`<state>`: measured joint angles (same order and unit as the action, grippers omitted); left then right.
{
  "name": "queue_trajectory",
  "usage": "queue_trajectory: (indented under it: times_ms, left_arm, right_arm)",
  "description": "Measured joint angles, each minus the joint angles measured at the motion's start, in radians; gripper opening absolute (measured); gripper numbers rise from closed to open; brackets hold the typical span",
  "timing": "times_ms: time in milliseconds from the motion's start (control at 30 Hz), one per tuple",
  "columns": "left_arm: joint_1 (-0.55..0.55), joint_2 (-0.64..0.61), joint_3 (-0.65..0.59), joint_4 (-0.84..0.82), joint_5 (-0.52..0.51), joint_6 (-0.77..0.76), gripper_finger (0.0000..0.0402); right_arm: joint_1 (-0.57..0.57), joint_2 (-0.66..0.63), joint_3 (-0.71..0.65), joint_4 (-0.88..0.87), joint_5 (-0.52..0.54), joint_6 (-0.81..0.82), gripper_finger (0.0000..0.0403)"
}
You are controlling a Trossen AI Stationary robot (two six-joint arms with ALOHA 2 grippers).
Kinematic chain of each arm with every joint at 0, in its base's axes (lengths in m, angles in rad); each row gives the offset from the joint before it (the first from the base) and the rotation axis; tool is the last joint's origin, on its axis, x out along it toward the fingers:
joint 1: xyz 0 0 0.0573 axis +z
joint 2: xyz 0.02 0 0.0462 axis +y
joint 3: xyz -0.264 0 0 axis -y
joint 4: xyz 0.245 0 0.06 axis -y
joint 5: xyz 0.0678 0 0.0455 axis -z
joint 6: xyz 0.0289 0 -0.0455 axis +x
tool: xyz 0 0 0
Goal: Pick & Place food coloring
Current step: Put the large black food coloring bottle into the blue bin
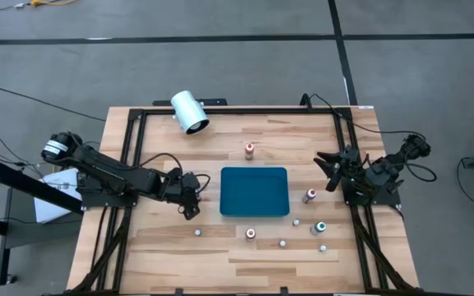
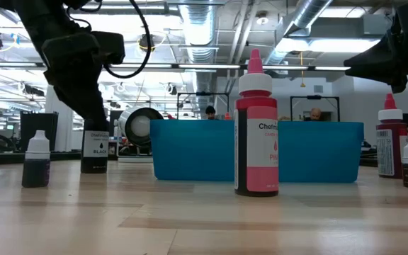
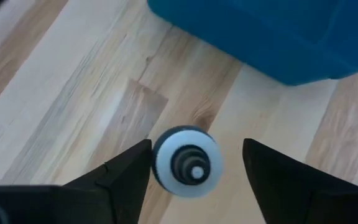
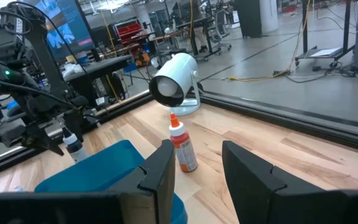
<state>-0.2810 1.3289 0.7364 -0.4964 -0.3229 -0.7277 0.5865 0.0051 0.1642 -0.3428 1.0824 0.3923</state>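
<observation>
Several tiny food coloring bottles stand upright on the wooden table around a teal tray (image 1: pixel 254 191), which lies flat. My left gripper (image 1: pixel 190 201) is open just left of the tray, pointing down over a white-capped bottle with a black label (image 3: pixel 186 163) (image 2: pixel 94 152), one finger on either side of its cap. My right gripper (image 1: pixel 329 168) is open and raised near the table's right edge. In its wrist view (image 4: pixel 196 146) it faces a red-capped bottle (image 4: pixel 182 146) farther off. My left gripper comes at the black-labelled bottle from above, its fingers on either side of the cap (image 3: pixel 194 171). One finger (image 3: pixel 135 165) is right next to the cap and the other stands apart. I cannot tell whether the near finger touches it. The bottle stands on the table.
A big white cylinder (image 1: pixel 189 112) lies at the far left edge. Other bottles: red-capped (image 1: pixel 249 150), (image 1: pixel 309 196), (image 1: pixel 250 234); green-capped (image 1: pixel 320 227); white-capped (image 1: pixel 197 233), (image 1: pixel 282 243). A black frame runs along the table's edges.
</observation>
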Motion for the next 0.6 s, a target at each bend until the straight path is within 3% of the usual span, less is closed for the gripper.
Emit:
queue_trajectory:
  times_ms: [367, 600]
  left_arm:
    - [0.0, 0.0, 0.0, 0.003, -0.026, 0.008, 0.0133]
    - [0.002, 0.0, 0.0, 0.001, -0.038, -0.008, 0.014]
  right_arm:
    - [0.0, 0.0, 0.0, -0.016, 0.0, 0.0, 0.0122]
    - [0.0, 0.0, 0.0, -0.016, 0.0, 0.0, 0.0122]
